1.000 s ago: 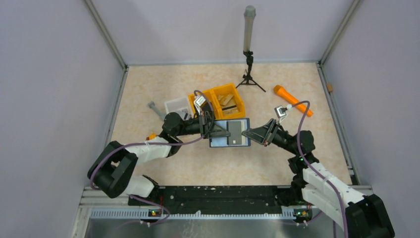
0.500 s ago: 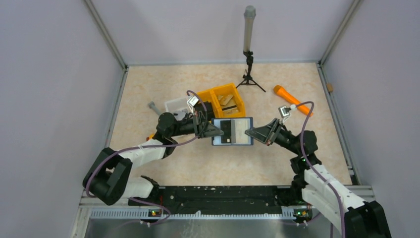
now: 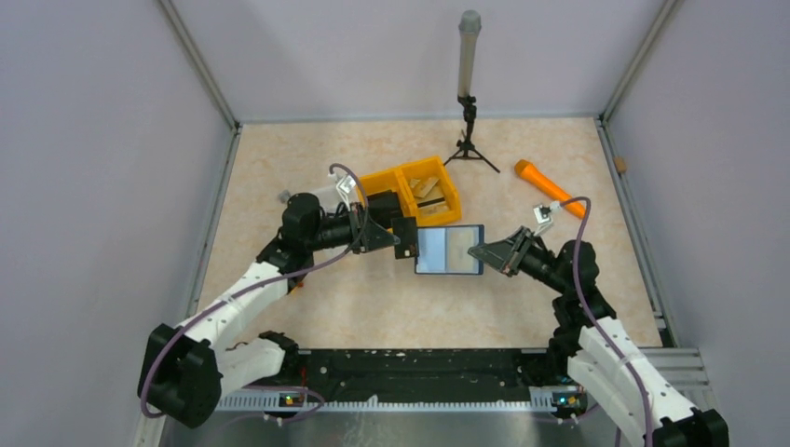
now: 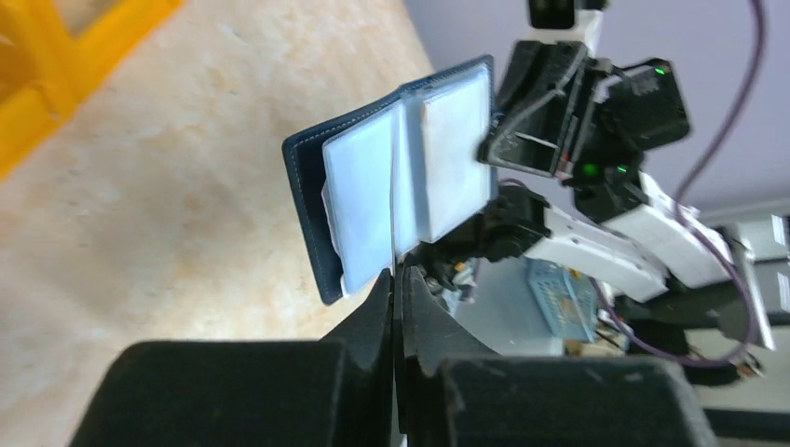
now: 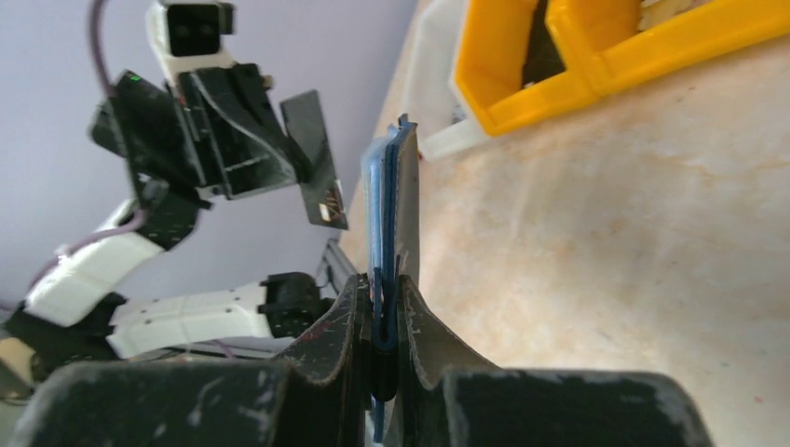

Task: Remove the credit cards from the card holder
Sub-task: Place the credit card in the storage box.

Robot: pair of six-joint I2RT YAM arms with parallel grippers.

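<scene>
The navy card holder (image 3: pixel 449 250) is open and held off the table, its pale inner faces upward. My right gripper (image 3: pixel 479 251) is shut on its right edge; the right wrist view shows the holder (image 5: pixel 391 196) edge-on between the fingers (image 5: pixel 340 321). My left gripper (image 3: pixel 398 237) is shut on a dark silvery-grey credit card (image 3: pixel 407 238), just left of the holder and clear of it. That card (image 5: pixel 315 154) shows flat in the right wrist view and as a thin edge (image 4: pixel 399 237) in the left wrist view, in front of the holder (image 4: pixel 368 200). The holder's right face looks tan.
A yellow two-compartment bin (image 3: pixel 445 197) sits just behind the left gripper, with a clear small tub (image 3: pixel 321 196) to its left. An orange tool (image 3: pixel 550 186) lies at the back right. A tripod with an upright tube (image 3: pixel 466 112) stands at the back.
My left gripper has drawn back to the left with the grey card, pulling it out of the holder. The right gripper and holder shifted slightly right.
</scene>
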